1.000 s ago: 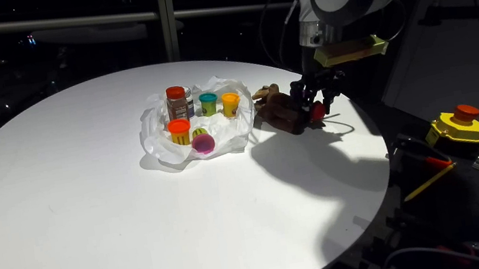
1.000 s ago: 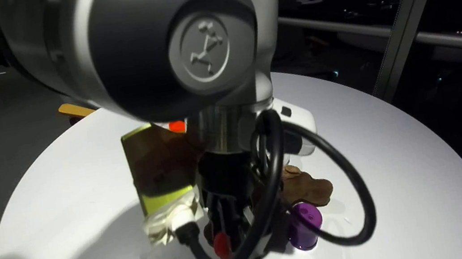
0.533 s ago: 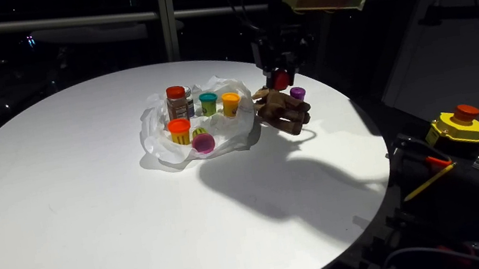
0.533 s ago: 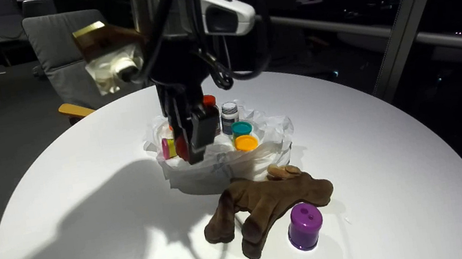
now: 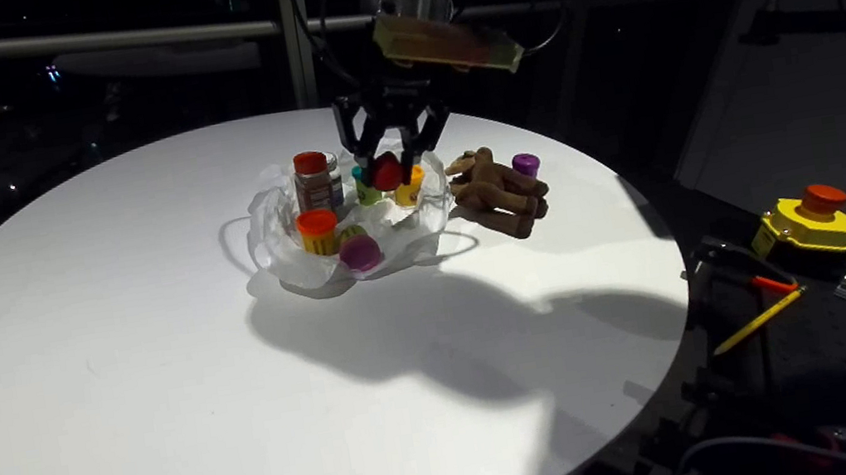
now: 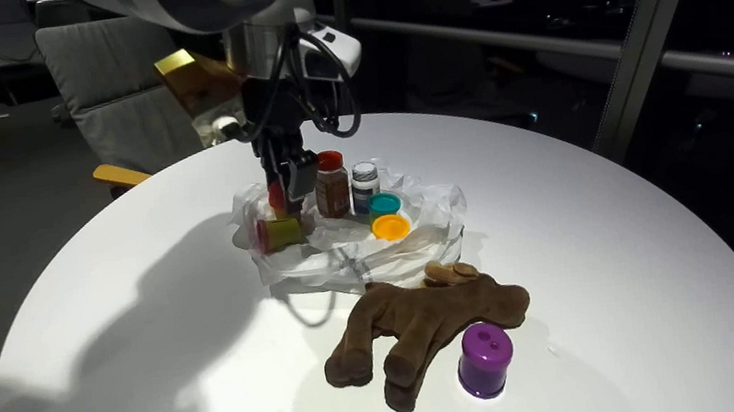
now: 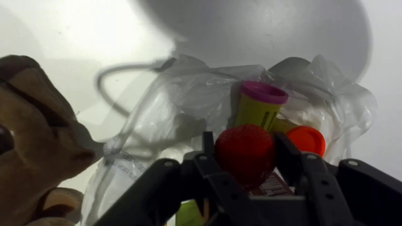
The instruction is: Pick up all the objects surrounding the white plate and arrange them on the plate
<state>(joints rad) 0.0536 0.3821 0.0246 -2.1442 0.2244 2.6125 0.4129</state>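
Gripper (image 5: 388, 177): pinching the red ball (image 7: 245, 153) between its 2 fingers; over the last 1.0 s it lifts away from the brown plush toy (image 6: 425, 313) and swings inward over the round table (image 5: 164, 410) from its right-hand edge, in an exterior view.
Red ball: in the air above the white bag (image 6: 410, 257), toward the far edge in that view.
White bag: unmoved, holding 4 tubs (image 5: 319, 240) and 2 jars (image 6: 333, 193); no plate can be made out, so this seems the target.
Brown plush toy: unmoved outside the white bag, nearer the right-hand edge, the purple sharpener (image 6: 486, 362) just beside it.
Red ball's trip: the carry looks nearly done; lowering and letting go likely remain, then perhaps 2 more pickups.
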